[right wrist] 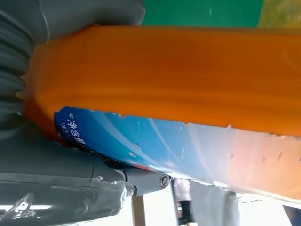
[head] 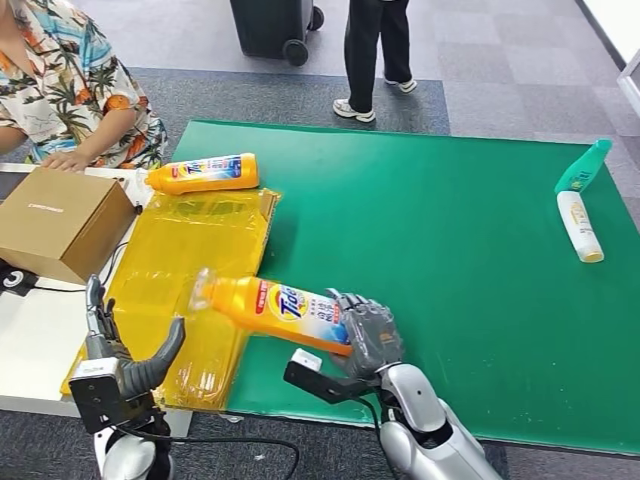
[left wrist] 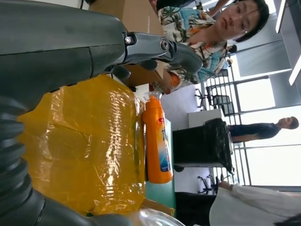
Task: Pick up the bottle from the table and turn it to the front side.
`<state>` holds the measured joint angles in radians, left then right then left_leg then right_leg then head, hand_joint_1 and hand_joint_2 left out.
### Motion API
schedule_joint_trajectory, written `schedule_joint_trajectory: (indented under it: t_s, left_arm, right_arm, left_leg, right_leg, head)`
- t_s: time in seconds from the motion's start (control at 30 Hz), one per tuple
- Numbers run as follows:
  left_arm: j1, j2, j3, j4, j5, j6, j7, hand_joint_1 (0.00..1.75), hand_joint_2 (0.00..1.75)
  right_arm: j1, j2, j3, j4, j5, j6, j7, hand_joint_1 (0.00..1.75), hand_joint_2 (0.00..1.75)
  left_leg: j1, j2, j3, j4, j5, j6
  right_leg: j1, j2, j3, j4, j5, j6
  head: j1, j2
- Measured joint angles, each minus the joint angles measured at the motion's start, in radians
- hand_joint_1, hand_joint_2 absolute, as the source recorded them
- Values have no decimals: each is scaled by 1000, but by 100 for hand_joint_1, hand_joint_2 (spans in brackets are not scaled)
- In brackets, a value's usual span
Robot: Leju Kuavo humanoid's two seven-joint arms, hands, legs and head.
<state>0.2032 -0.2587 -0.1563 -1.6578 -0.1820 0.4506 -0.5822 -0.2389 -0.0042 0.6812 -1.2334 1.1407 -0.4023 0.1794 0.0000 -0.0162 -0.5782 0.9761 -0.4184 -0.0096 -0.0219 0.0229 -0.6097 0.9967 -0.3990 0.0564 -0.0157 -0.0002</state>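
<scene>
Orange detergent bottles: two. The first bottle is held off the table, lying nearly level with its clear cap toward 9 o'clock and its label face up, its base end gripped in the right hand; the right wrist view shows orange body and blue label pressed between the thumb and the fingers. The second orange bottle lies on its side at 11 o'clock, at the far edge of the yellow plastic sheet (also seen from the left wrist, beside the crinkled sheet).

Other bottles: two, at 2 o'clock, well apart from the rest – a teal bottle and a white bottle, lying just beside each other.

Hands: two. Left hand at 7 o'clock, fingers spread, holding nothing, over the near edge of the yellow sheet.

Cardboard box: one, at 9 o'clock on a white tabletop.

Surface: green mat covering the table.

Room: grey carpet tiles; a seated person in a patterned shirt at 10 o'clock, hand on the box; a standing person's legs at 12 o'clock beside a dark wheeled bin, possibly a waste bin
</scene>
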Motion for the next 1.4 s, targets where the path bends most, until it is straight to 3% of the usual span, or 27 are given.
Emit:
schedule_joint_trajectory:
  t_s: [0.27,0.63,0.77,1.4]
  left_arm:
    - [1,16,-59,-21,28,-24,15,0,175]
    - [-35,54,-155,-27,313,-373,36,0,175]
    - [-56,58,-162,-27,371,-445,46,0,175]
    - [-96,64,-149,-30,381,-461,65,0,175]
  right_arm:
    - [51,56,-120,-21,13,-26,-7,175,175]
    - [53,95,-138,-19,-120,-36,-159,175,175]
    - [53,101,-116,-18,-157,-43,-204,175,175]
    - [52,83,-24,24,-112,-9,-233,175,175]
  left_leg:
    - [0,0,0,0,0,0]
    - [0,0,0,0,0,0]
    - [0,0,0,0,0,0]
    - [0,0,0,0,0,0]
  right_leg:
    - [0,0,0,0,0,0]
    - [0,0,0,0,0,0]
    - [0,0,0,0,0,0]
    - [0,0,-1,0,0,0]
  head:
    - [0,0]
    - [0,0]
    - [0,0]
    - [0,0]
